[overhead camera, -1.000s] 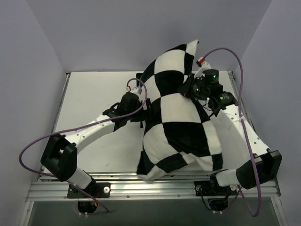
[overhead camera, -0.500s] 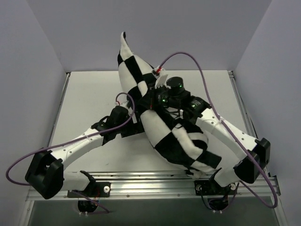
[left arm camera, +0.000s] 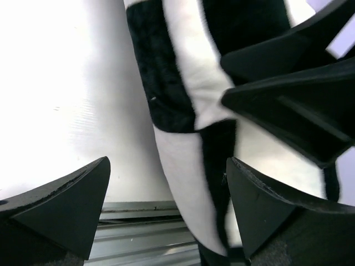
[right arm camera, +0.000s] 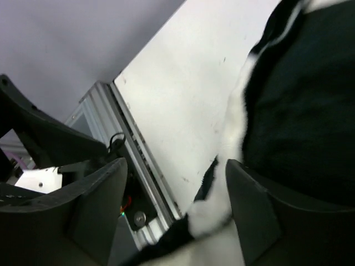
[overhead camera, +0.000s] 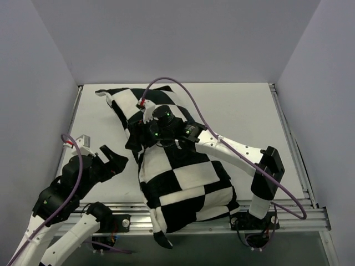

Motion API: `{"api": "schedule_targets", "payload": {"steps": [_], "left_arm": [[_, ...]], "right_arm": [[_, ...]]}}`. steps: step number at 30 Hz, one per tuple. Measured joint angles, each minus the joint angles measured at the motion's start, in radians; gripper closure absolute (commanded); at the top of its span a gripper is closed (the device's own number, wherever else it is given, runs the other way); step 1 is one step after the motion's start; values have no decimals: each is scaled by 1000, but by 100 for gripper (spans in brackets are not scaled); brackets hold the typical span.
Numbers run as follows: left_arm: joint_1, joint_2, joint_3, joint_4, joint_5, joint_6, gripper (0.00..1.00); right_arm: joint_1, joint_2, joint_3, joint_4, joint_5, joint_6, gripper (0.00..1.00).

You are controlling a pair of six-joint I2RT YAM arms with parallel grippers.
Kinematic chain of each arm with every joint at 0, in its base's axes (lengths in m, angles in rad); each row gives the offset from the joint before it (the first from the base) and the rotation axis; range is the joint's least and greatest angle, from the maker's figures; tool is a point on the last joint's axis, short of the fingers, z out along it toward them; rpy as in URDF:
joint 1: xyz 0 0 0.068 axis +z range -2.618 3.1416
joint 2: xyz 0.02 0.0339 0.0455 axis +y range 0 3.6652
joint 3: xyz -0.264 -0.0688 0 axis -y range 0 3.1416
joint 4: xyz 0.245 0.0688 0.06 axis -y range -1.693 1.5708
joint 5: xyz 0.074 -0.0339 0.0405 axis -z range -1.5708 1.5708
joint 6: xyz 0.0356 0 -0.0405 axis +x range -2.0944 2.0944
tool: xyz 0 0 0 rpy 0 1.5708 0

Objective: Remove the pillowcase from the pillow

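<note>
The black-and-white checkerboard fabric pillowcase [overhead camera: 183, 177], limp and empty, lies diagonally across the white table [overhead camera: 249, 111]. One corner is near the far-left edge, and its near end hangs over the aluminium rail [overhead camera: 299, 213]. The right gripper [overhead camera: 136, 143] sits over its middle, fingers spread wide with a cloth edge showing between them. The left gripper [overhead camera: 113, 159], wide and empty, hangs near-left, apart from the fabric. Bare table lies far right.

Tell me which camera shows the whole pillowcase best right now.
Top external: the pillowcase shows almost entire, from the far left of the table to its near edge. Left wrist catches only a strip of checks; right wrist only a close black patch with a white edge.
</note>
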Motion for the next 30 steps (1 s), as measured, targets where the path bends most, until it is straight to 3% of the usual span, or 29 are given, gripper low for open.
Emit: {"api": "schedule_targets", "payload": {"steps": [5, 9, 17, 24, 27, 30], "left_arm": [[0, -5, 103, -134, -69, 16, 6], [0, 45, 140, -156, -90, 48, 6], [4, 285, 93, -15, -13, 98, 6], [5, 438, -19, 224, 90, 75, 6], [5, 443, -72, 301, 104, 48, 6], [10, 435, -130, 364, 99, 14, 6]], "right_arm": [[-9, -15, 139, -89, 99, -56, 12], [-25, -95, 124, -146, 222, -89, 5], [-174, -422, -264, -178, 327, -90, 3], [-165, -634, -596, -213, 239, -57, 4], [-165, -661, -689, -163, 183, -38, 7], [-174, -590, -708, -90, 127, -40, 11]]}}
